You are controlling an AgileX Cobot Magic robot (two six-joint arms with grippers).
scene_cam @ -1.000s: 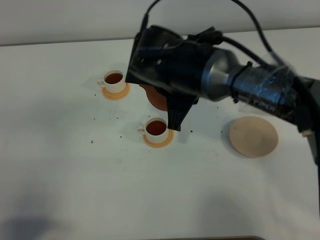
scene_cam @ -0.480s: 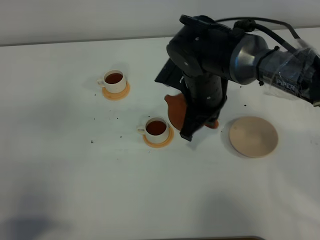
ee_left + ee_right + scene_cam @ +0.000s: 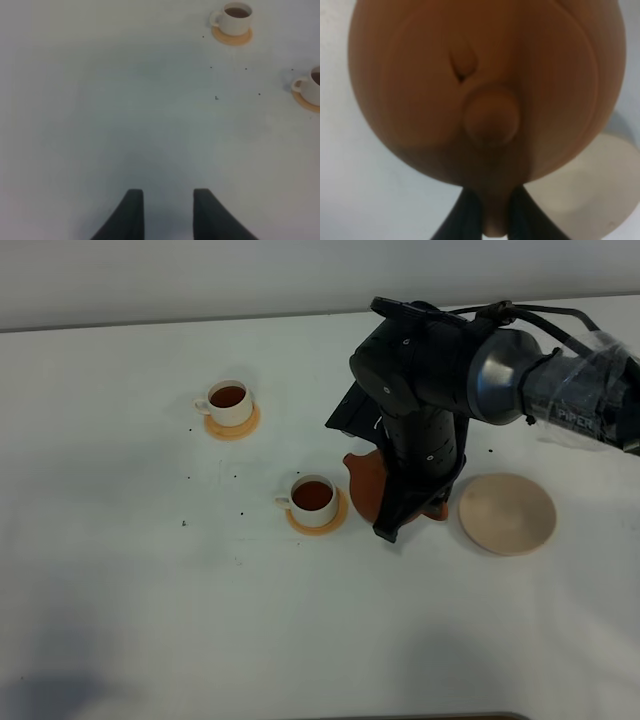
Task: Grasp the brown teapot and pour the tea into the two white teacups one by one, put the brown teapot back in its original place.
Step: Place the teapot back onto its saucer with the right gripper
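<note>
The squat reddish-brown clay teapot [image 3: 485, 90] is clamped at its handle by the right gripper [image 3: 487, 210] jaws; the left gripper [image 3: 167, 212] jaws are parted, empty; the pale beige round coaster [image 3: 507, 513] is seen beside.

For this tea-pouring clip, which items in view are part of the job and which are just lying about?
Part of the job:
- brown teapot, held by the right gripper
- far white teacup, holding tea
- near white teacup, holding tea
- beige coaster, bare

Just lying about:
- two orange coasters under the cups
- dark specks on the white table
- idle left gripper
</note>
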